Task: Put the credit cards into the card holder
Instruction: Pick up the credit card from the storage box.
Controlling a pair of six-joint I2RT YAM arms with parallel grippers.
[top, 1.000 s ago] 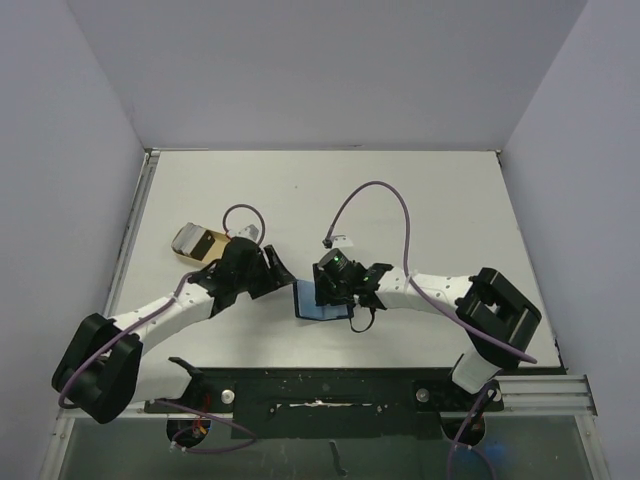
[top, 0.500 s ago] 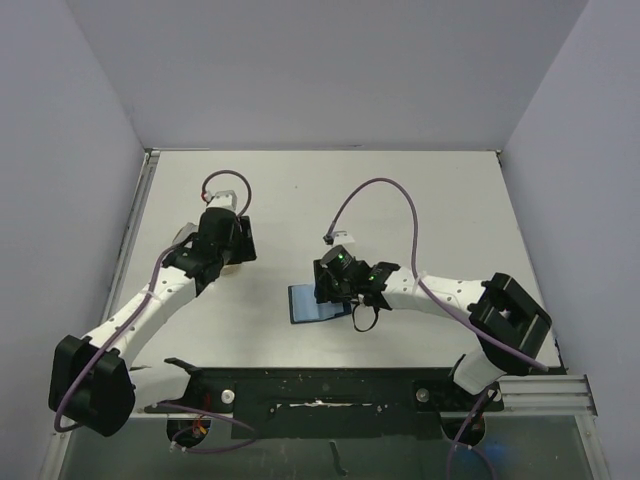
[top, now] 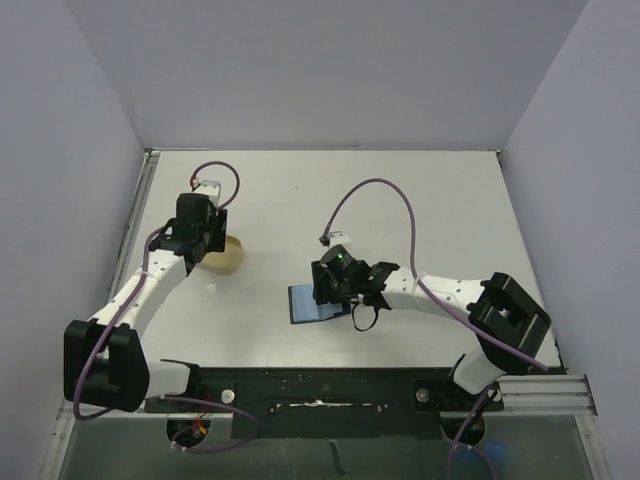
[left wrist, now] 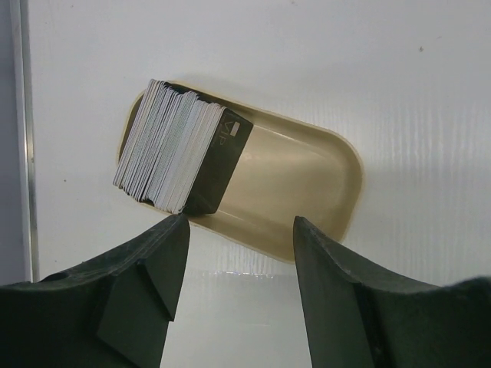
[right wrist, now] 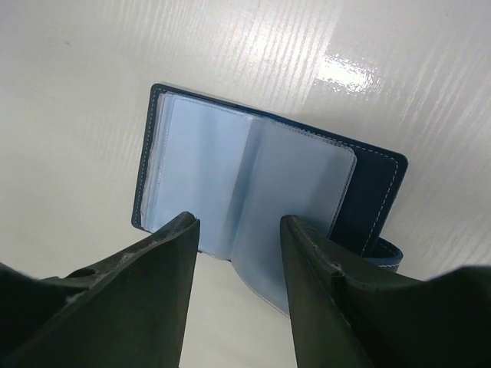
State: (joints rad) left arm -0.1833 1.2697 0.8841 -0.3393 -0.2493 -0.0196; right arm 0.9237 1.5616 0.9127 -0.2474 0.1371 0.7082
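Care at the pick matters most now: the left gripper (left wrist: 239,222) hangs over the beige tray (left wrist: 299,176) at the far left of the tabletop (top: 400,200), its jaws spread and empty. The stack of credit cards (left wrist: 173,142) leans packed on edge at one end of that tray, with the black card (left wrist: 222,161) facing the open floor. A good approach would probably lower one finger into the bare part of the tray beside the black card and work the other in behind it, so that a single card peels off and not a clump. Going in shallow should keep the light tray from being dragged. Near the middle of the tabletop the card holder (right wrist: 230,176) lies open, pale blue sleeves up. The right gripper (right wrist: 238,222) stands over its near edge with jaws apart, and I see no firm pinch on it. A second ago the left arm was close beside the holder — it has since swung out to the tray, while the right arm has barely moved.
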